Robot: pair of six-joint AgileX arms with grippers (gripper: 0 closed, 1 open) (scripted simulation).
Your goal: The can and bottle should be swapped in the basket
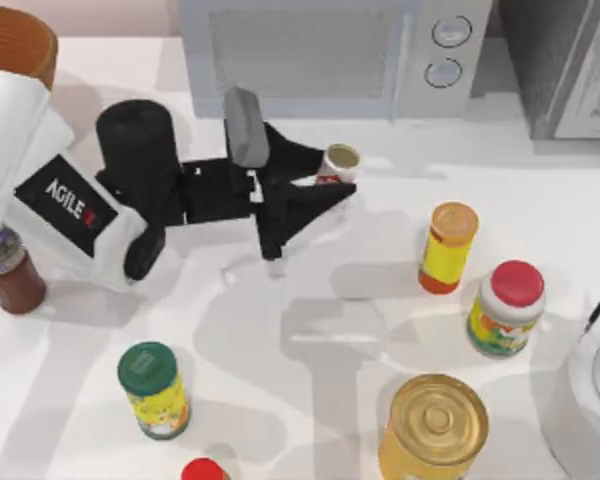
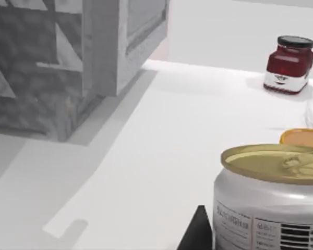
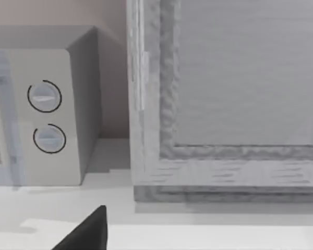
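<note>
- The left gripper [image 1: 330, 185] of the AgileX pair reaches across the white counter [image 1: 310, 330] toward its far middle, just in front of the microwave [image 1: 330, 50].
- Its black jaws stand spread on either side of the can [image 1: 338, 163], one finger on the far side and one on the near side; whether they press on the can cannot be told.
- The can, slim with a white and red label and a dull olive-gold top, is upright, not in the basket [image 1: 15, 40]; whether it is lifted off the counter cannot be told.
- In the left wrist view the can [image 2: 271, 198] looms close, its pull-tab top level, with one dark fingertip [image 2: 197, 232] just beside its wall.
- The orange-tan wicker basket sits at the far left corner, well apart from the can.
- The reddish-brown bottle [image 1: 8, 272] with a white-and-blue neck label stands at the left edge, partly hidden by the left arm's white casing.
- To the right of the can stand a yellow bottle with an orange lid [image 1: 448, 247] and a red-lidded jar [image 1: 504, 308]; a large yellow can with a gold lid [image 1: 435, 428] and a green-lidded jar [image 1: 155, 390] stand nearer.
- A red jar with a black lid [image 2: 288, 65] shows far off in the left wrist view.
- The right arm is not seen in the top view; a dark finger [image 3: 86, 232] shows in its wrist view, facing the microwave dials [image 3: 47, 117]; the state of its jaws cannot be told.
</note>
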